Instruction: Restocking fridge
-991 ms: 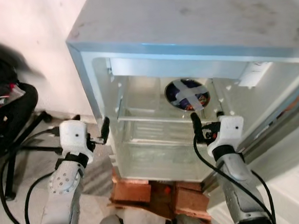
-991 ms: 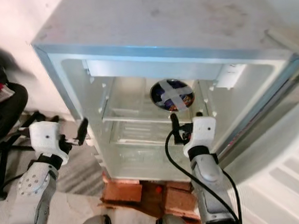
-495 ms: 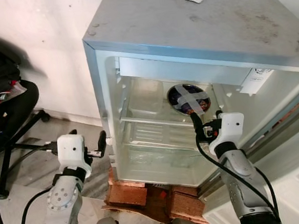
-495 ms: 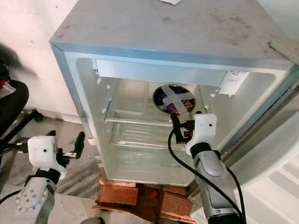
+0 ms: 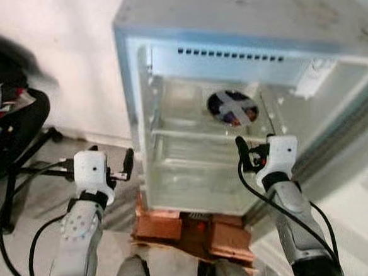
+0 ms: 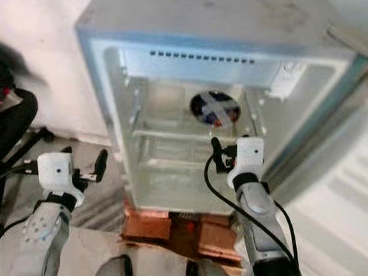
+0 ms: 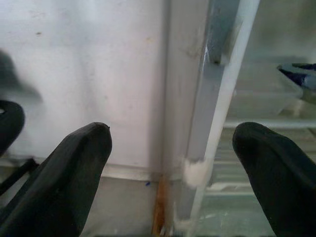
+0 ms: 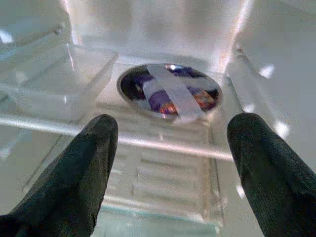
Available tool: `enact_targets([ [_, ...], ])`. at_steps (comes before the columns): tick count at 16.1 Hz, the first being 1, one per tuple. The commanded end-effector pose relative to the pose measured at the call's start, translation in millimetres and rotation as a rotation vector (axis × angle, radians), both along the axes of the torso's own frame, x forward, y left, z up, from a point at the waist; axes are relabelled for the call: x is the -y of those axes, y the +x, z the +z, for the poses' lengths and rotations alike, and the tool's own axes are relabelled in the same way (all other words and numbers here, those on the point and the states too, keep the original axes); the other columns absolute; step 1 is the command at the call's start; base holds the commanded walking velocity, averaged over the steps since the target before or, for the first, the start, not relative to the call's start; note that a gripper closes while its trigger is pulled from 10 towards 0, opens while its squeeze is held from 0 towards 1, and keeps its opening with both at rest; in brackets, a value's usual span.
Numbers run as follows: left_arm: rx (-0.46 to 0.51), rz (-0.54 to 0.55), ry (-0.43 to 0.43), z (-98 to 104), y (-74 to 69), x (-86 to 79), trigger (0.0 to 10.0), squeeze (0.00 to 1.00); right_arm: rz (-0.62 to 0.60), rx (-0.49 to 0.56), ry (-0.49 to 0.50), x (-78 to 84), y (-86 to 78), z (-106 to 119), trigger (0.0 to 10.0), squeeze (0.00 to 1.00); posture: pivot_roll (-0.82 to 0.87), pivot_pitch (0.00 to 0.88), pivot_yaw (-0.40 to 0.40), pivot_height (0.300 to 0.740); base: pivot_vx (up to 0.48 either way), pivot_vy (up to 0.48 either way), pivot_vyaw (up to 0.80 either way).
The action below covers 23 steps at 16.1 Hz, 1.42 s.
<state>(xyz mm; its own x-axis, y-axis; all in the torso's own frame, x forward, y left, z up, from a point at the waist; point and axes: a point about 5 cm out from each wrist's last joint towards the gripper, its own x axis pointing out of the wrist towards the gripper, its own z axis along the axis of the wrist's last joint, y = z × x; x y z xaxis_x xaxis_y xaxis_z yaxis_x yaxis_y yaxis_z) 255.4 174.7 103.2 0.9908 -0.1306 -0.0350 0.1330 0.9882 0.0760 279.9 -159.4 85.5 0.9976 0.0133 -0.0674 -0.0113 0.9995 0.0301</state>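
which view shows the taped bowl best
The right wrist view: the bowl sits close and sharp on the fridge shelf, its tape cross plain. Both eye views show it small and blurred. The left wrist view catches just its edge.

White fridge (image 5: 167, 82) with grey top, dark blue bowl (image 8: 170, 91) crossed with pale tape, reddish-brown bricks (image 5: 190, 229)

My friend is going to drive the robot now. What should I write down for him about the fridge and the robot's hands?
Left gripper: jaws open, holding nothing, outside the fridge by its left front edge.
Right gripper: jaws open, holding nothing, at the fridge opening, pointing at the round bowl.
The fridge door is open. The bowl, covered and crossed with tape strips, sits on the upper shelf towards the right. A clear bin sits to its left.
Done: the bowl is in the fridge.
Left: nothing else to load is in sight; door not yet closed.
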Motion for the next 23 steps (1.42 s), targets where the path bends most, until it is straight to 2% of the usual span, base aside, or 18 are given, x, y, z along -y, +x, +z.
enact_targets([
  [1,-0.024,-0.022,0.004,-5,-2.2,6.9,10.0,0.00,-0.036,-0.011,-0.021,8.1,-2.5,-4,10.0,0.00,0.10,0.074,-0.071,0.740,-0.334,0.000,0.00],
  [2,-0.026,-0.028,0.003,-6,-1.4,8.5,10.0,0.00,-0.043,-0.006,-0.036,8.8,-2.5,-4,10.0,0.00,0.10,0.067,-0.072,0.740,-0.334,0.000,0.00],
  [5,-0.028,-0.029,-0.002,-9,4.1,9.2,10.0,0.00,-0.043,0.038,0.001,7.4,-5.7,0,10.0,0.00,0.09,0.041,-0.060,0.740,-0.311,0.000,0.00],
  [7,-0.045,-0.035,0.018,-13,5.8,4.6,10.0,0.00,-0.064,0.040,-0.003,9.3,-12.7,-4,10.0,0.00,0.08,0.037,-0.025,0.740,-0.294,0.000,0.00],
  [9,-0.075,-0.067,0.035,-19,7.0,0.1,10.0,0.00,-0.093,0.036,-0.025,17.0,-20.9,-8,10.0,0.00,0.05,0.053,0.024,0.740,0.000,0.000,0.00],
  [11,-0.089,-0.110,0.058,-22,9.9,3.0,10.0,0.00,-0.129,0.020,-0.043,27.8,-26.2,-12,10.0,0.00,0.02,0.065,0.031,0.740,0.000,0.000,0.00],
  [13,-0.080,-0.127,0.050,-22,12.4,7.9,10.0,0.00,-0.140,0.008,-0.045,33.4,-30.0,-13,10.0,0.00,0.02,0.074,0.001,0.740,0.000,0.000,0.00],
  [15,-0.062,-0.145,0.044,-19,14.2,11.6,10.0,0.00,-0.118,-0.016,-0.052,30.0,-32.0,-17,10.0,0.00,0.03,0.086,-0.029,0.740,0.000,0.000,0.00],
  [17,-0.090,-0.112,0.025,-25,6.0,7.8,10.0,0.00,-0.067,-0.031,-0.041,18.4,-29.8,-20,10.0,0.00,0.05,0.098,-0.050,0.740,0.000,0.000,0.00],
  [20,-0.108,-0.103,0.014,-32,-5.5,10.4,10.0,0.00,-0.057,-0.045,-0.033,18.1,-27.9,-22,10.0,0.00,0.08,0.101,-0.080,0.740,-0.259,0.000,-0.14],
  [23,-0.088,-0.097,0.002,-29,-6.2,15.2,10.0,0.00,-0.044,-0.053,-0.029,18.9,-25.6,-23,10.0,0.00,0.09,0.097,-0.101,0.740,-0.290,0.000,-0.40],
])
